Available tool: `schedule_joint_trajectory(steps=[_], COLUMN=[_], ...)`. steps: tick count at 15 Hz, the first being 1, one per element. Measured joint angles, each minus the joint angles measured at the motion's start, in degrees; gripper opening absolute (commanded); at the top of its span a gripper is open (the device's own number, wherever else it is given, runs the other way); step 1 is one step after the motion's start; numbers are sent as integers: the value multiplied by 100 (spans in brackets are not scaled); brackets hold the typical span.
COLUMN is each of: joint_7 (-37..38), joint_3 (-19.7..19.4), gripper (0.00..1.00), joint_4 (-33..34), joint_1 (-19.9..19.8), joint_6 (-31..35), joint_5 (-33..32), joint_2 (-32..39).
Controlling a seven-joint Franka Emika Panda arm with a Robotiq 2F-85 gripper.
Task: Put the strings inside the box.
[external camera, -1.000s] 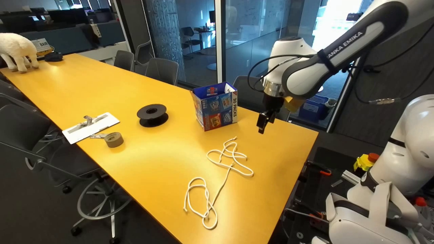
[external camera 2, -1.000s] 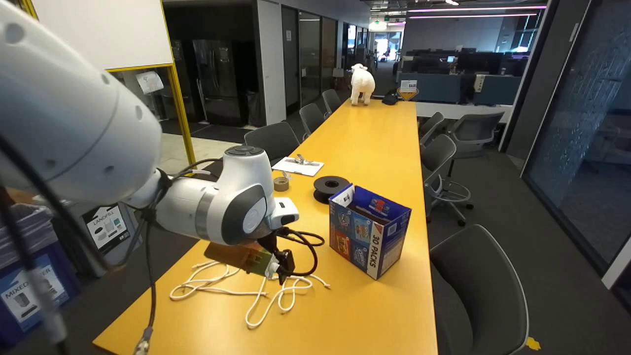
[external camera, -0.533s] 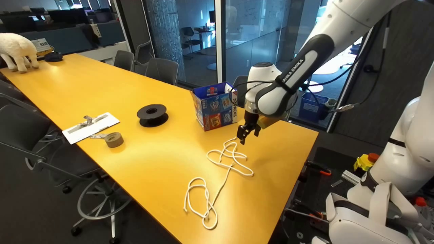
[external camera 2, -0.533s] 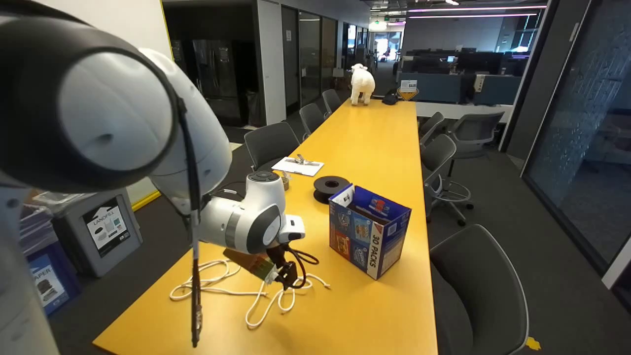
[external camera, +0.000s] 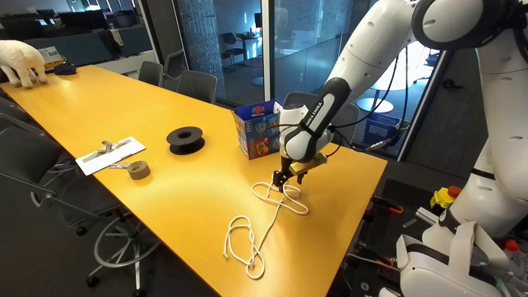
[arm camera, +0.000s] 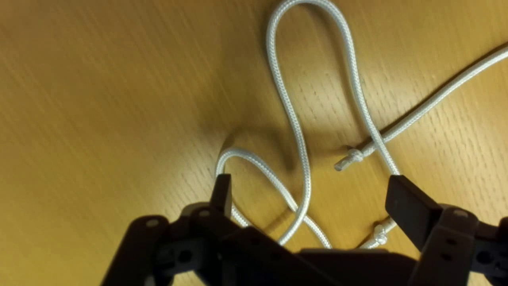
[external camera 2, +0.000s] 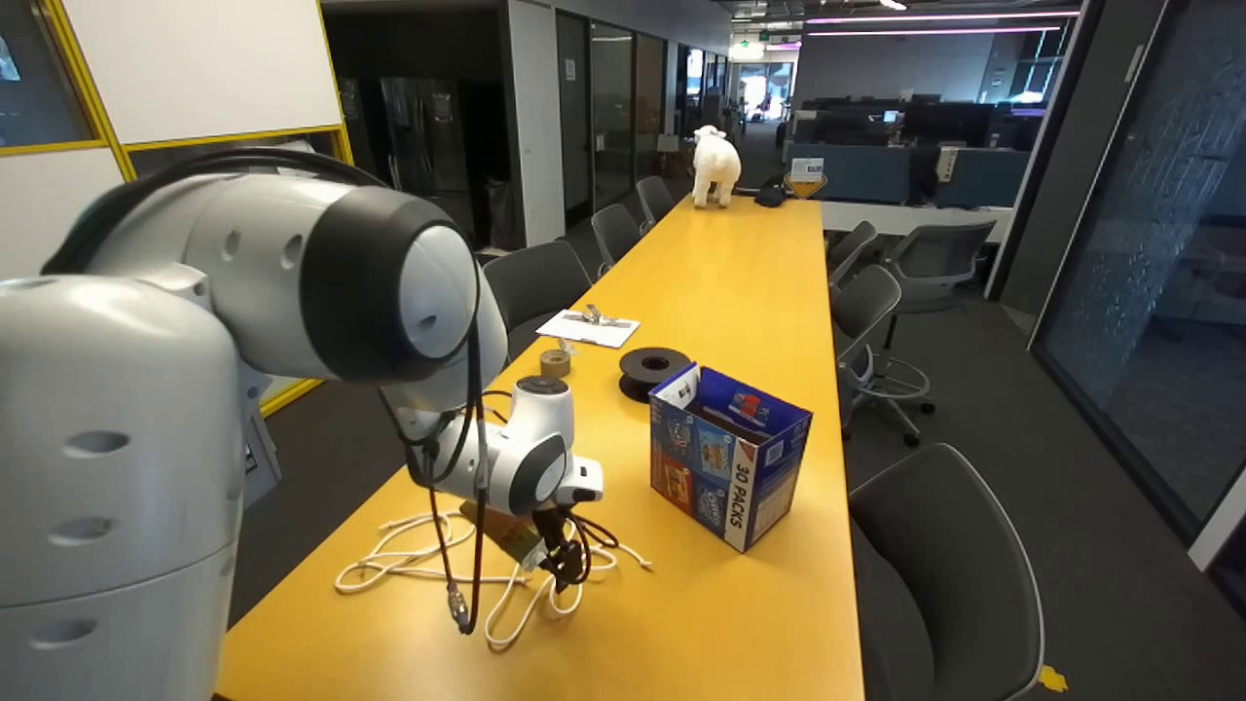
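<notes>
Two cream-white strings lie loosely looped on the table. The string nearer the box [external camera: 307, 211] also shows in the wrist view [arm camera: 304, 167]; the farther string [external camera: 255, 250] ends in a knot near it, and its cord [arm camera: 437, 96] runs off to the right there. My gripper [external camera: 291, 185] is low over the nearer string. In the wrist view its jaws [arm camera: 309, 177] are wide apart, with crossing loops between and below them and nothing gripped. Parts of the string are hidden behind the fingers. The blue printed box [external camera 2: 720, 467] stands upright and open-topped beside the arm; its floor is hidden.
A black spool [external camera: 185, 142], a tape roll [external camera: 139, 170] and a white clipboard [external camera: 110, 156] lie farther along the yellow table. The box [external camera: 260, 134] stands close behind the arm's wrist. Chairs line the table's sides.
My gripper has moved down and across from beside the box to low over the nearer string. The strings and the box have not moved.
</notes>
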Motion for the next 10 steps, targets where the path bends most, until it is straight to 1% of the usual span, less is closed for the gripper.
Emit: schedule_joint_trajectory(steps=[4, 10], joint_7=[-23, -152], joint_3=[-137, -313], gripper=[100, 100], joint_4=[398, 667], joint_1=[183, 229], joint_6=[15, 44], joint_5=[-11, -99], joint_2=[500, 807])
